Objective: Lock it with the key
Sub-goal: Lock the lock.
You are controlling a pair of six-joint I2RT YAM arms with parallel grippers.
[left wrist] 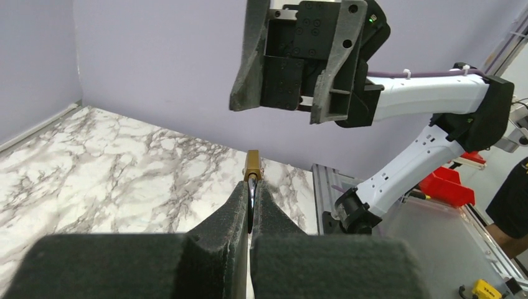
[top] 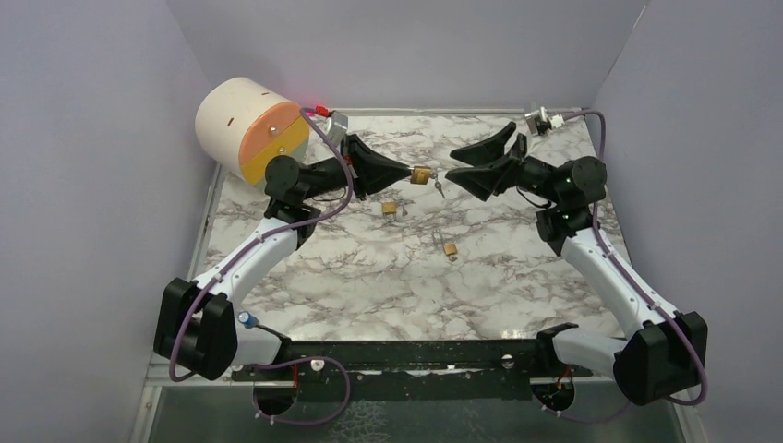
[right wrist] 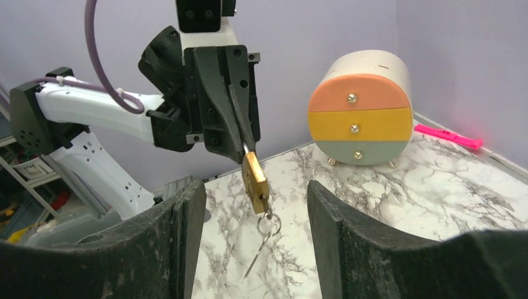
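Observation:
My left gripper (top: pixel 406 172) is shut on the shackle of a small brass padlock (top: pixel 421 174) and holds it above the marble table. In the right wrist view the padlock (right wrist: pixel 256 180) hangs from the left fingers with a key in its bottom, a ring (right wrist: pixel 269 225) and a second key dangling. In the left wrist view the padlock (left wrist: pixel 252 165) sticks out past the closed fingertips. My right gripper (top: pixel 452 168) is open, just right of the padlock and facing it, its fingers (right wrist: pixel 180 237) on either side of the keys but apart from them.
Two more brass padlocks lie on the table, one (top: pixel 390 209) below the held one and one (top: pixel 450 248) nearer the front with keys. A round drawer unit (top: pixel 249 127) with orange, yellow and grey fronts stands at the back left. Walls enclose the table.

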